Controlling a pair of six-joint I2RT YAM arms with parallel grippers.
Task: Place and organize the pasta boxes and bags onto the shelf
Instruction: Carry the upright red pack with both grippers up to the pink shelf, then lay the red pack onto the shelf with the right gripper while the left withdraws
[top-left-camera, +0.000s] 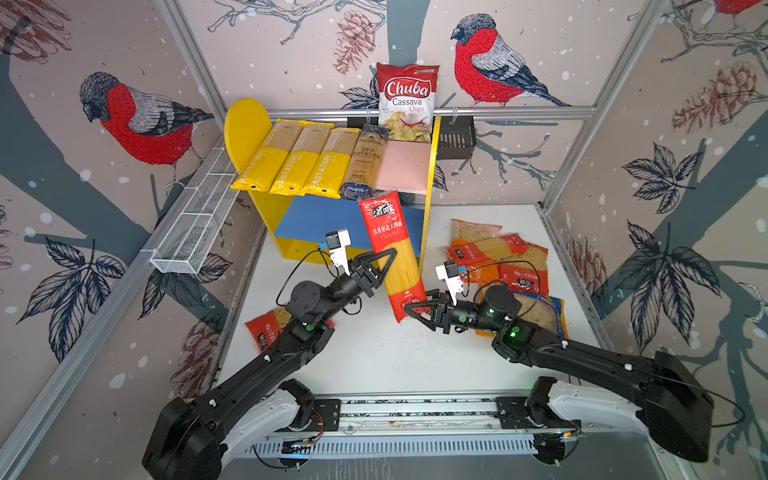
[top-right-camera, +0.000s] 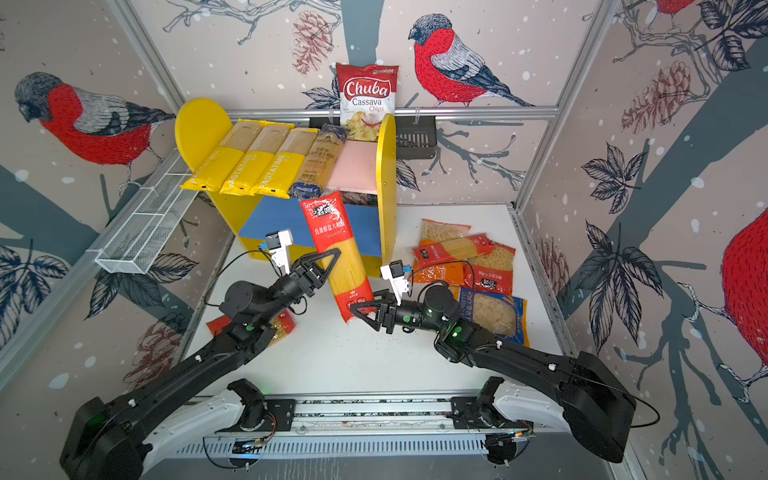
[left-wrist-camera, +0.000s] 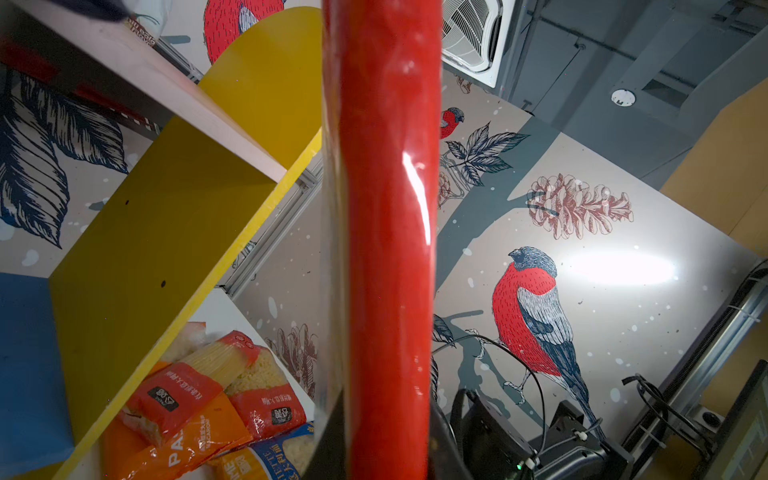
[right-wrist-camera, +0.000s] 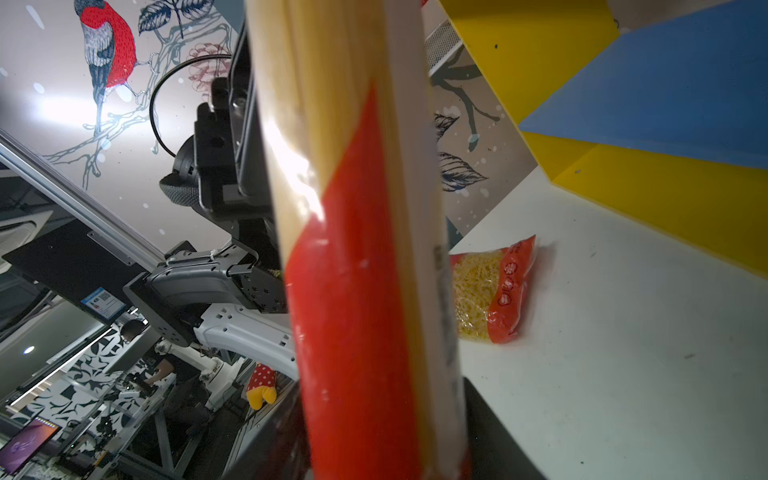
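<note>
Handling: the red spaghetti pack (top-left-camera: 390, 249) is judged light and stiff along its length, with brittle strands inside; the glossy film is expected to be slippery.
Hold advised: a grip across the middle is judged best, so that neither end droops; hard squeezing is to be avoided.
Right gripper (top-left-camera: 417, 302): set at the pack's lower red end, well above the table (top-left-camera: 374, 361), with one jaw on either side. In the right wrist view the pack fills the gap between them. Whether it is pressed or let go cannot be told.
Left gripper (top-left-camera: 390, 261): clamped on the pack about halfway up. One black finger is seen laid over the yellow face, and in the left wrist view the red film runs straight between the jaws.
Pack position: held tilted in front of the shelf (top-left-camera: 430, 174), lower end toward the robot, upper end raised to the front edge of the pink upper board (top-left-camera: 405, 166).
Loose bags: one macaroni bag (top-left-camera: 264, 332) is partly hidden under the left arm; a heap of macaroni bags (top-left-camera: 498, 257) lies on the table, right of the shelf.
Upper board, filled part: three PASTATIME packs (top-left-camera: 291, 158) and a blue-labelled spaghetti pack (top-left-camera: 365, 162) are laid side by side; bare pink is left at the right.
Blue lower board (top-left-camera: 316, 220): nothing is seen on it.
Back: a Chuba chips bag (top-left-camera: 407, 99) is stood behind the shelf.
</note>
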